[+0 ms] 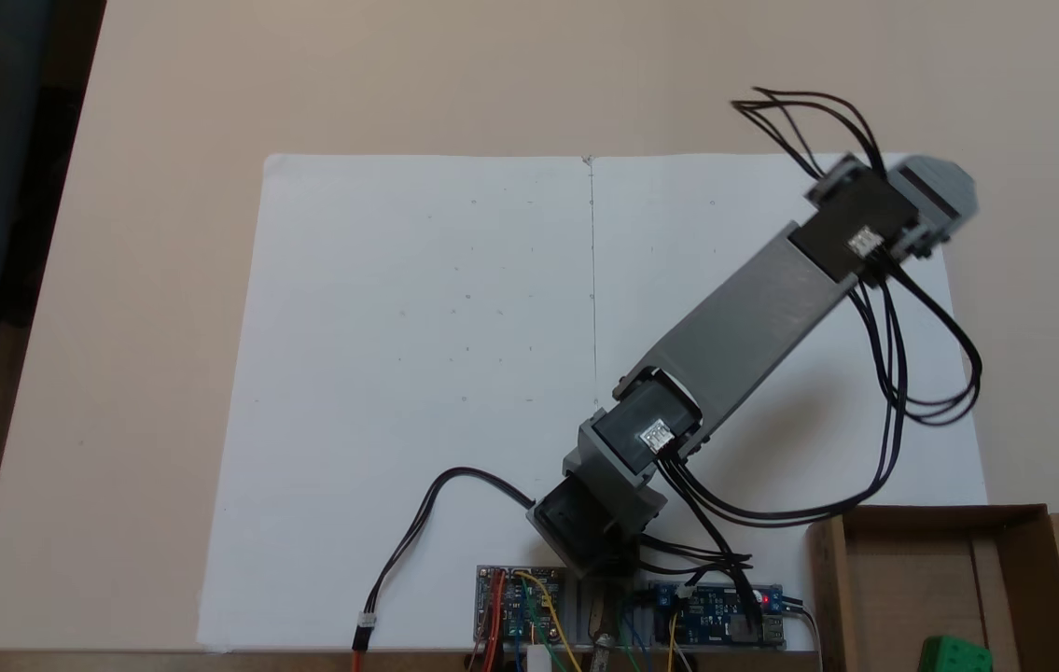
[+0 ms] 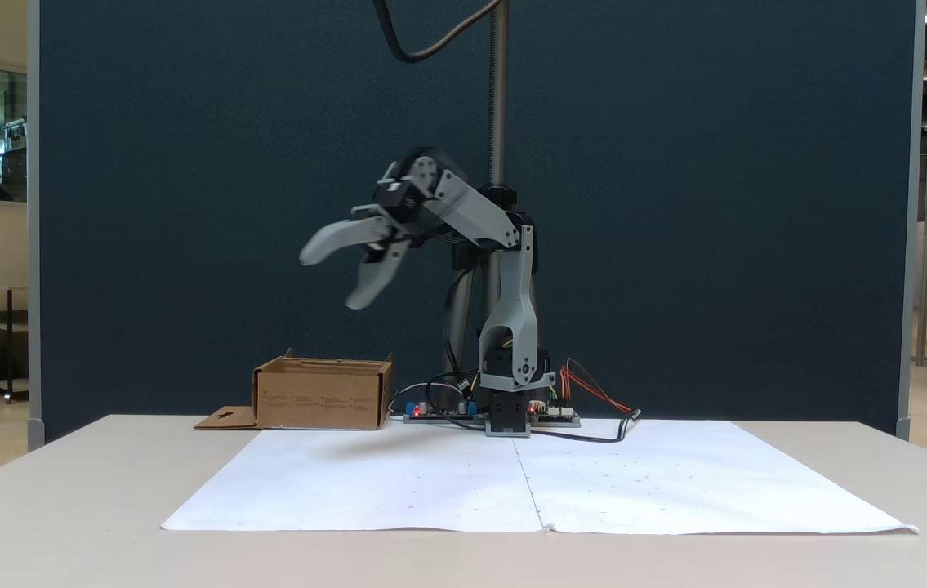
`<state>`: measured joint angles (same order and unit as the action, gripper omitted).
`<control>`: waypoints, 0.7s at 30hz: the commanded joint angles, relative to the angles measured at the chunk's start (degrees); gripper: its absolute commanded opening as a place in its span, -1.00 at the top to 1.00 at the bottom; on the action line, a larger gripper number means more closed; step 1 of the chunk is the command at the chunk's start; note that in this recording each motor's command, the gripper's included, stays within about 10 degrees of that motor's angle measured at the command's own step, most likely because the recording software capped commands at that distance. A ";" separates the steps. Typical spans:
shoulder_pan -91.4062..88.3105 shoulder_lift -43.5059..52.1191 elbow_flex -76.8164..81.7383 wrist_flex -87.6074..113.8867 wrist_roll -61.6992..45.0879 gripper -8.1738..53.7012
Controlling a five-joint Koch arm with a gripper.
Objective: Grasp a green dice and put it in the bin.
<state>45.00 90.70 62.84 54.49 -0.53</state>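
Claw [image 2: 331, 279] hangs in the air with jaws spread apart, nothing between them. Green dice [image 1: 955, 653] sits inside the bin [image 1: 829, 579], seemingly on its floor near the frame's bottom edge, partly cut off. Bin stands on the surface [image 2: 63, 490] beside white paper [image 1: 417, 373].

White paper sheet [image 1: 417, 373] on table [image 1: 165, 140]
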 commanded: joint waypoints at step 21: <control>-38.67 23.73 47.55 -37.77 2.99 -0.74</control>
<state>6.06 111.71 110.39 23.91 0.70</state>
